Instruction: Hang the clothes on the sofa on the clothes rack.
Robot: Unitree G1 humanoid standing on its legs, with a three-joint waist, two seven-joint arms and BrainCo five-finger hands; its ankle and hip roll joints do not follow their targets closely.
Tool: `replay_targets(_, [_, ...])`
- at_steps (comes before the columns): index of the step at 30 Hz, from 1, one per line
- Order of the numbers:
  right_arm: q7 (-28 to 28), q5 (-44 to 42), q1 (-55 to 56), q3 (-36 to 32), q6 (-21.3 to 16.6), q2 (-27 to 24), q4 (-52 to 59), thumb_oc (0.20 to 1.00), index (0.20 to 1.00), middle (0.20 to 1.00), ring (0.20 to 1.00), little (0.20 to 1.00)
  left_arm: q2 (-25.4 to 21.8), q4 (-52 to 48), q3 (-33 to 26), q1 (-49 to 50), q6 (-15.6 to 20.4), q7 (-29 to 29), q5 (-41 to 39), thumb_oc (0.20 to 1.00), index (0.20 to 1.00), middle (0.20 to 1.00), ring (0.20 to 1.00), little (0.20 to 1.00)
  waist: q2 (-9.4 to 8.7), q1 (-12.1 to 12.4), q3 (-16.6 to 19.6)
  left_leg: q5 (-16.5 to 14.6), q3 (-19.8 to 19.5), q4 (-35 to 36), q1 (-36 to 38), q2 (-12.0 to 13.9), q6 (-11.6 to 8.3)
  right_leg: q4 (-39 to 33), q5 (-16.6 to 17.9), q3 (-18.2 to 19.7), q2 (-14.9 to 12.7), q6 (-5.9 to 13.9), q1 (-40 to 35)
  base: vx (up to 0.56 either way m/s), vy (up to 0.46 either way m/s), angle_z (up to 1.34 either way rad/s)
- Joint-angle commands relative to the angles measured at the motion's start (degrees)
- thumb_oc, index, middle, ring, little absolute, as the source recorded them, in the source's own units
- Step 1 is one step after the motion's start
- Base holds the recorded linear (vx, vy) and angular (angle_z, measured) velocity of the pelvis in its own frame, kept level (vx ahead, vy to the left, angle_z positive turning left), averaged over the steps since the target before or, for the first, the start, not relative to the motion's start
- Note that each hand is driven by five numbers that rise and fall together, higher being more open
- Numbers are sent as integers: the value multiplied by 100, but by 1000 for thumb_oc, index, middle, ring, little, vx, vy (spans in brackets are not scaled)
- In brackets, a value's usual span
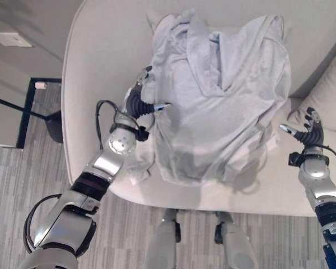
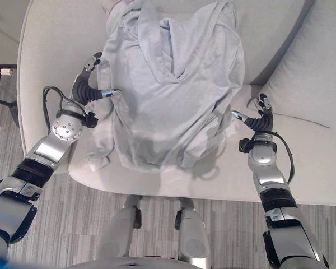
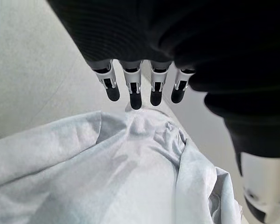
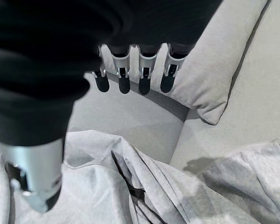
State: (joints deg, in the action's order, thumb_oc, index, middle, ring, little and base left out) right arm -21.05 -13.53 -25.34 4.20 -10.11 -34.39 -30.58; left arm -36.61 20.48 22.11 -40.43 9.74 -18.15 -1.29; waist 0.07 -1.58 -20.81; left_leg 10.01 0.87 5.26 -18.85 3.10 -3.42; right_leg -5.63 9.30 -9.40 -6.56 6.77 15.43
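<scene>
A light grey hooded top (image 1: 218,106) lies spread in a heap on the cream sofa (image 1: 101,67), its hood toward the backrest. My left hand (image 1: 135,102) rests at the top's left edge, near the sleeve. In the left wrist view its fingers (image 3: 135,88) are straight, just above the cloth (image 3: 107,172), and hold nothing. My right hand (image 1: 311,133) hovers open over the seat, a little right of the top's lower right corner. Its fingers (image 4: 144,70) are straight and reach out beside the cloth (image 4: 130,196) without touching it.
A cream cushion (image 2: 308,84) leans in the sofa's right corner, close behind my right hand. A black metal frame (image 1: 28,112) stands on the grey plank floor left of the sofa. The sofa's front edge runs just below the top.
</scene>
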Motion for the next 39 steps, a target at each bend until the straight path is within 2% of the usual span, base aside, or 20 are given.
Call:
replay_targets(1, [-161, -116, -232, -56, -291, -113, -257, 1000, 1000, 1000, 1000, 1000, -87, 413, 83, -387, 267, -134, 191, 1000, 1000, 1000, 1000, 1000, -54, 28, 583, -251, -111, -26, -108, -74, -243, 63, 115, 331, -407, 785, 568, 0, 0, 0])
replay_targets(10, [1, -664, -1581, 864, -205, -463, -1280, 1000, 1000, 1000, 1000, 1000, -458, 1534, 933, -1610, 35, -353, 607, 1000, 1000, 1000, 1000, 1000, -7, 73, 534, -150, -61, -26, -268, -102, -279, 63, 225, 322, -390, 818, 773, 0, 0, 0])
replay_targets(28, [189, -1018, -2447, 1457, -125, -747, -1932, 1000, 1000, 1000, 1000, 1000, -720, 2294, 1429, -2317, 3, -419, 460, 1000, 1000, 1000, 1000, 1000, 24, 43, 499, -82, -10, -26, -396, -111, -306, 63, 288, 311, -360, 823, 919, 2, -1, 1])
replay_targets(39, [394, -1404, -3047, 1890, -100, -709, -2167, 1000, 1000, 1000, 1000, 1000, -596, 2860, 1656, -2601, 20, -258, -6, 1000, 1000, 1000, 1000, 1000, 6, 38, 446, -16, 5, -26, -537, -118, -317, 63, 352, 315, -336, 823, 1084, 0, 0, 0])
